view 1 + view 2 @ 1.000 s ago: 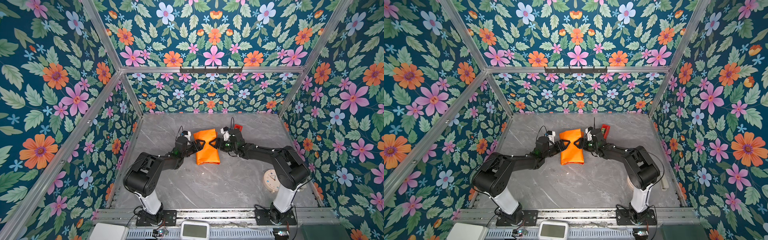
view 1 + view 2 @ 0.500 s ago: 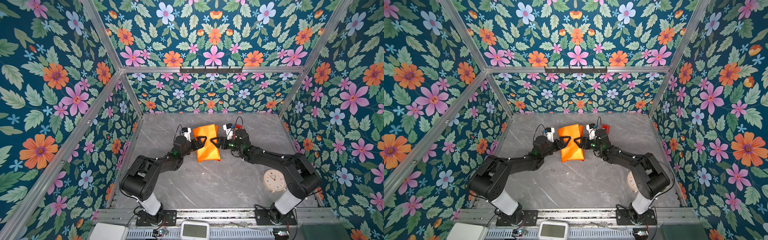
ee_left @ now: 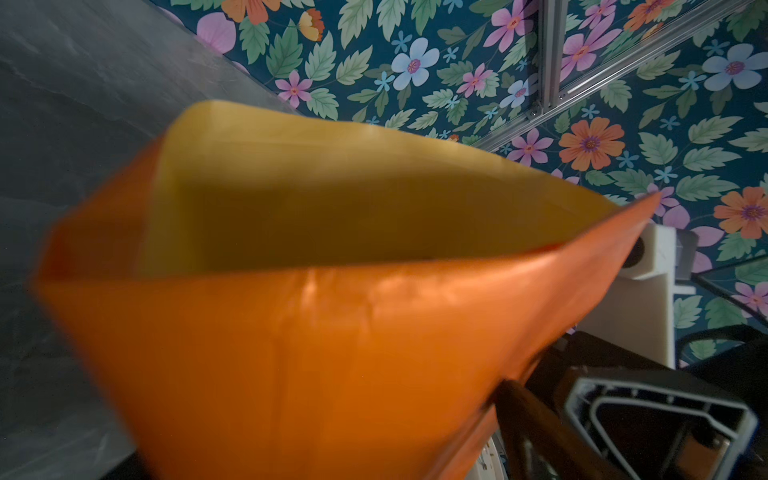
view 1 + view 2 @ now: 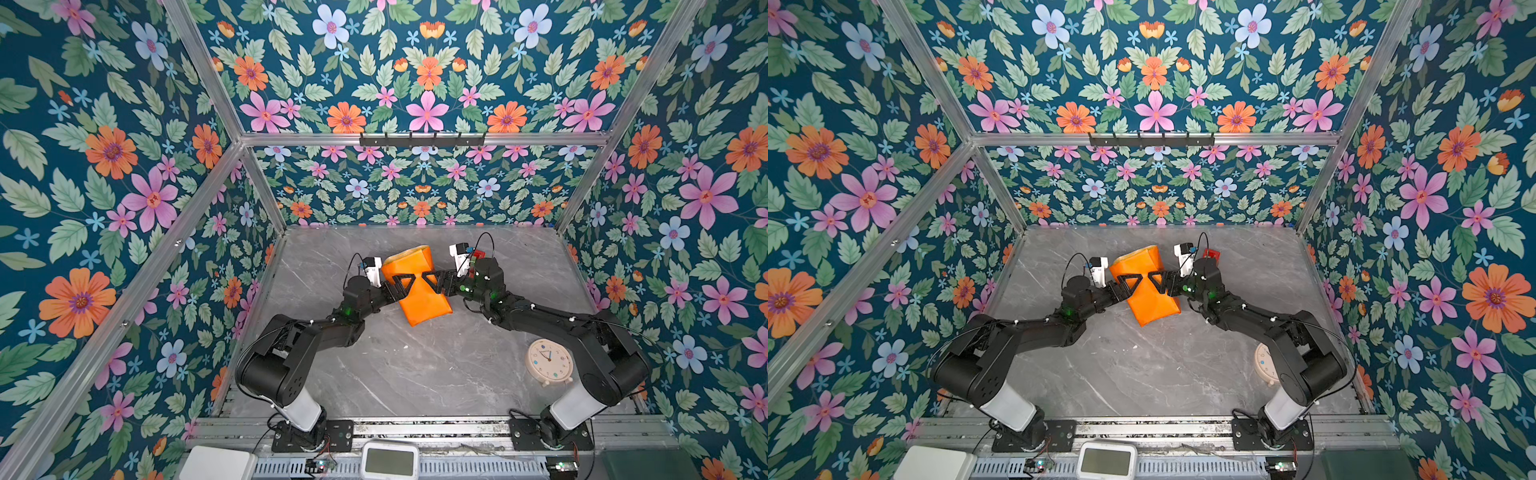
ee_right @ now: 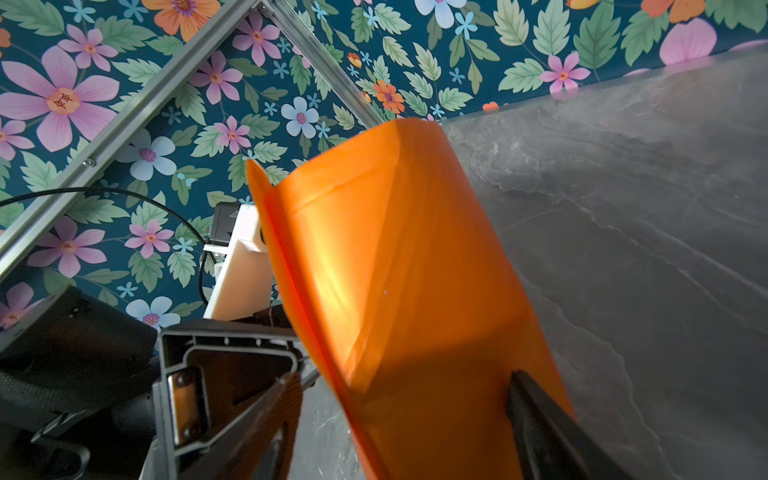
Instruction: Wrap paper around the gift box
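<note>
Tilting up off the desk [image 4: 415, 374], the paper [image 4: 419, 299] had its far end raised where a second earlier it lay flat, and both grippers had risen. That far end gaped, yellow inside, so it probably still needed folding shut. The box was hidden, presumably inside the paper at mid-desk. The right claw [image 4: 432, 282] clamped the paper's right edge. The left claw [image 4: 401, 284] straddled the left edge; whether it gripped, I could not tell. No writing was legible, and the numerals on the clock [image 4: 549, 360] were too small.
</note>
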`<state>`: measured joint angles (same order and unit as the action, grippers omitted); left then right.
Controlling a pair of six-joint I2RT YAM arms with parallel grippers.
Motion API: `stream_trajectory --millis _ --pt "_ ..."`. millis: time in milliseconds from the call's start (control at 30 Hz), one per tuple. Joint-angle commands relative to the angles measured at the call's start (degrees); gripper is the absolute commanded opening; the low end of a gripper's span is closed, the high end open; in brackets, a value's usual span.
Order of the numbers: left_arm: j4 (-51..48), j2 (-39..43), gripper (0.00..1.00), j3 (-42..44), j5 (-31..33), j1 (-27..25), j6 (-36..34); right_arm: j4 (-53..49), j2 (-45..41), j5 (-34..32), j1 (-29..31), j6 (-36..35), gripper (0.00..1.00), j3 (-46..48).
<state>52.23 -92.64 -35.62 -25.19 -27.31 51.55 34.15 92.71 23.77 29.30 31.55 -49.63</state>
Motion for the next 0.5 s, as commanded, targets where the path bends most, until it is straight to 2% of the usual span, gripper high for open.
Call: stream_trajectory --millis 0,467 --pt "7.1 0.8 1.0 0.1 -5.7 -0.5 1.4 2.2 -0.3 4.7 0.5 0.2 0.77 0.4" --pt "7.1 1.9 0.99 1.7 -5.7 -0.2 1.9 4.9 0.1 3.9 0.6 0.8 0.77 3.0"
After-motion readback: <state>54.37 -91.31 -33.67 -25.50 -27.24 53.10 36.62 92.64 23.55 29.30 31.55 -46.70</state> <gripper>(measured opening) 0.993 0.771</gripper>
